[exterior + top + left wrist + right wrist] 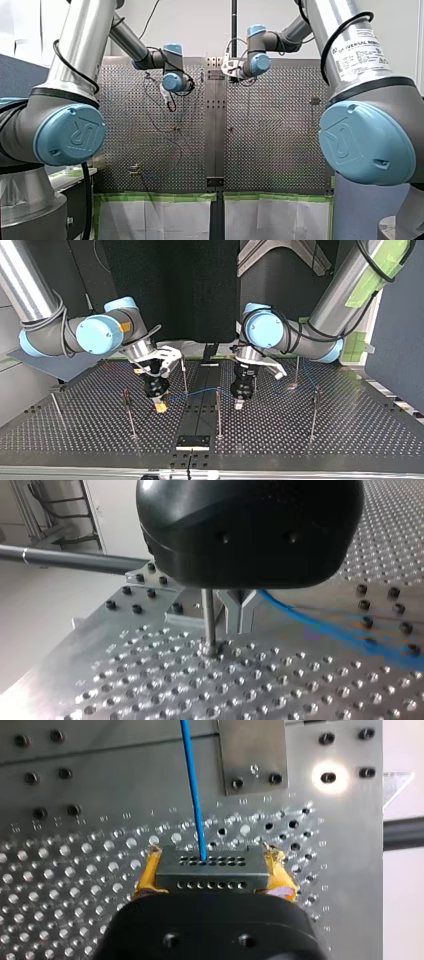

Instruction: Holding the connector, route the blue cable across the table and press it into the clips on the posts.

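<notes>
In the right wrist view my right gripper (210, 882) is shut with its yellow pads (146, 875) on the grey connector (210, 865). The blue cable (192, 785) leaves the connector and runs straight ahead over the table. In the top view my right gripper (160, 407) hangs low at the left of the middle. From there the blue cable (197, 391) sags across to my left gripper (239, 404), then trails off to the right. My left gripper (240, 629) is shut on the blue cable (295, 615), right beside a thin post (208, 622).
Several thin posts stand on the perforated table (350, 430): one (218, 412) near my left gripper, one (129, 415) near my right gripper, another (314, 415) further right. A black plate (193, 441) sits at the near edge of the centre strip.
</notes>
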